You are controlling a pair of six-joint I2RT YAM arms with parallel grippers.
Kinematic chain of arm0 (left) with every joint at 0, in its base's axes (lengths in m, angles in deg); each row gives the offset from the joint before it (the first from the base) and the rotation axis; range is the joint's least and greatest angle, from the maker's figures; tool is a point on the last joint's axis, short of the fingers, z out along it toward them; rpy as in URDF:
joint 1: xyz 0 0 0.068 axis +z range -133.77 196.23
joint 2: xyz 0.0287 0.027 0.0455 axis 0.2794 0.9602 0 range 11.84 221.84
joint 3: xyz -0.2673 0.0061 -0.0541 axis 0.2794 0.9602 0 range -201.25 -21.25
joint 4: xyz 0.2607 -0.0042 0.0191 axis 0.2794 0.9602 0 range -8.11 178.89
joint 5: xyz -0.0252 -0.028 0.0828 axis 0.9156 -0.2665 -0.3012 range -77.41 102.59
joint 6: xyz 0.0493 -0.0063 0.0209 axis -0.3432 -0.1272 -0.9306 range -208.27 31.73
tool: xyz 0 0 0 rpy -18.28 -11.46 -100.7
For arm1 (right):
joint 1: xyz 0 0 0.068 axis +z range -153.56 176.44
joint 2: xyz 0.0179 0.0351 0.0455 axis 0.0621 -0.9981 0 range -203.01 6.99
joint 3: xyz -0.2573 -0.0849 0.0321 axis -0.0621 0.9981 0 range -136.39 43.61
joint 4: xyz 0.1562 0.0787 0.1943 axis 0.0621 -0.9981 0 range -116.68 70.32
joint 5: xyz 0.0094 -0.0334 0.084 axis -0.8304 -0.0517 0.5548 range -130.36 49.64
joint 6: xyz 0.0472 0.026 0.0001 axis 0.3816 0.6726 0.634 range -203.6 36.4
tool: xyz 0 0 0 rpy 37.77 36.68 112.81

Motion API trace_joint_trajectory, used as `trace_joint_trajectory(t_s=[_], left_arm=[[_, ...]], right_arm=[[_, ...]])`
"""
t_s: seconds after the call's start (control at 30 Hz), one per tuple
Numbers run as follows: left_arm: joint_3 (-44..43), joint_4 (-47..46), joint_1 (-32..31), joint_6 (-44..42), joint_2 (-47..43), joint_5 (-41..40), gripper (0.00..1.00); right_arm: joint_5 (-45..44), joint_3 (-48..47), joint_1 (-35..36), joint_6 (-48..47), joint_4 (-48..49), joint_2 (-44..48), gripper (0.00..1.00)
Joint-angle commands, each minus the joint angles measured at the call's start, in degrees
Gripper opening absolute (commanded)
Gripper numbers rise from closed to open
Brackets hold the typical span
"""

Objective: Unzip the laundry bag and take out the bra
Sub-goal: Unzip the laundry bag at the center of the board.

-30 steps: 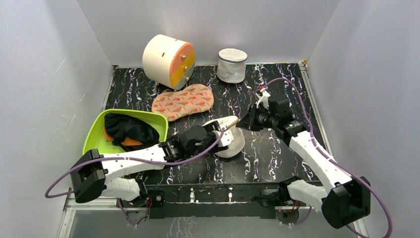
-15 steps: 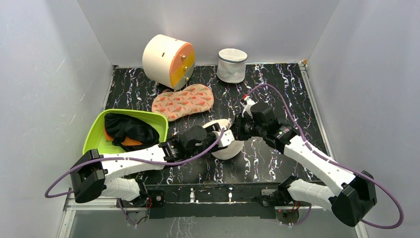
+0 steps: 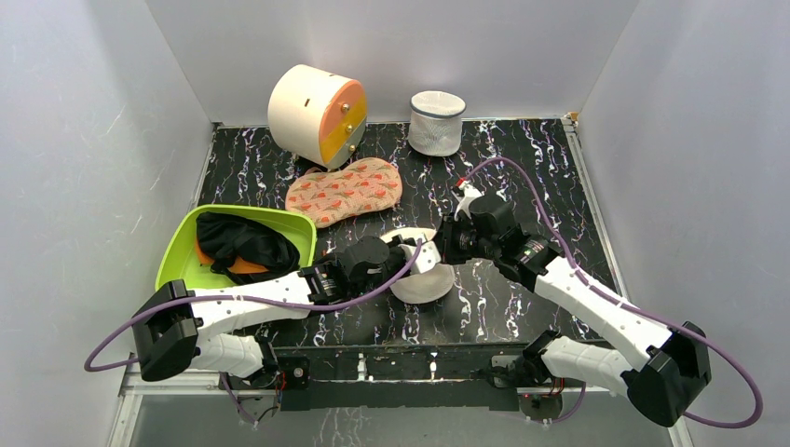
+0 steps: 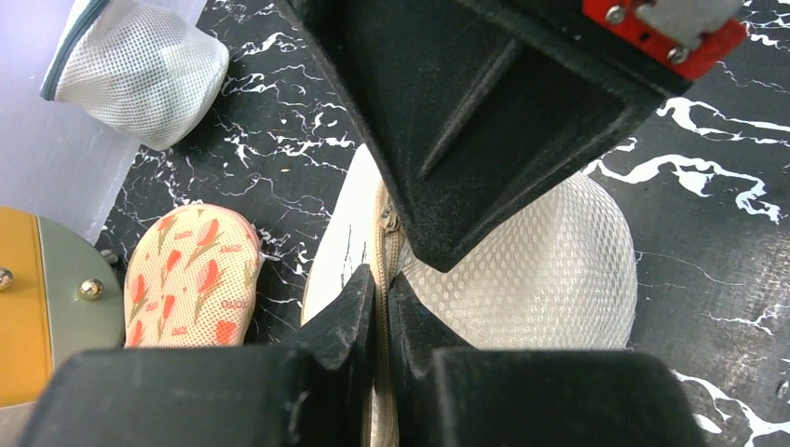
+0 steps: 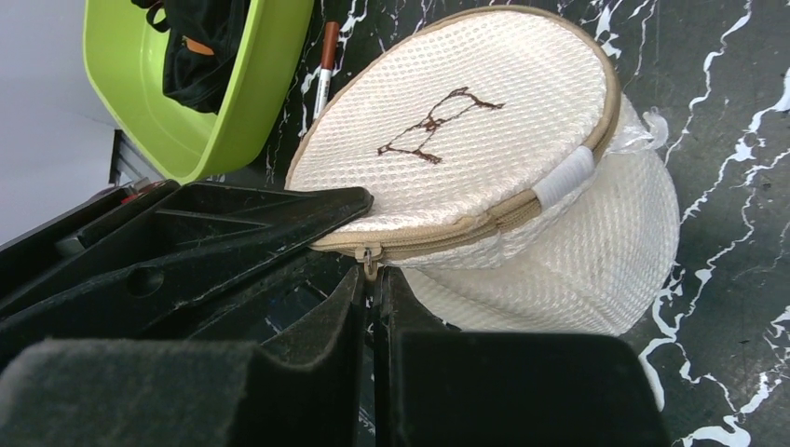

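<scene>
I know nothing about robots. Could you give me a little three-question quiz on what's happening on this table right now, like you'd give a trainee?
1. True or false: the green tub holds a black garment.
2. What is the right gripper shut on? A) the zip pull of the laundry bag; B) the orange patterned cloth; C) the tall white mesh bag.
3. Short answer: the left gripper is shut too. Which thing do both grippers hold?

Key: 1 true. 2 A. 3 the laundry bag; the left gripper pinches its zip edge.
</scene>
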Motion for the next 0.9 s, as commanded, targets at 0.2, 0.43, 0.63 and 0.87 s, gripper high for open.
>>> trace_joint_trajectory(t_s=[0.2, 0.43, 0.63, 0.87], left_arm=[[0.1, -4.3, -0.2, -1.7, -2.6, -4.4, 0.0], [1.1, -6.1, -0.2, -2.4, -4.1, -6.2, 0.0], [2.3, -8.0, -0.2, -3.2, -5.7, -8.5, 0.0], [3.2, -9.1, -0.2, -3.8, -7.2, -9.4, 0.0]], right_arm=[[-11.5, -4.7, -0.3, -4.3, -3.2, 1.1, 0.0], [-10.2, -3.7, -7.7, -7.6, -3.2, 0.1, 0.0], [-5.0, -2.9, -16.1, -10.9, -2.4, -1.9, 0.0], [-2.0, -2.1, -20.2, -12.2, -2.0, -2.3, 0.0]])
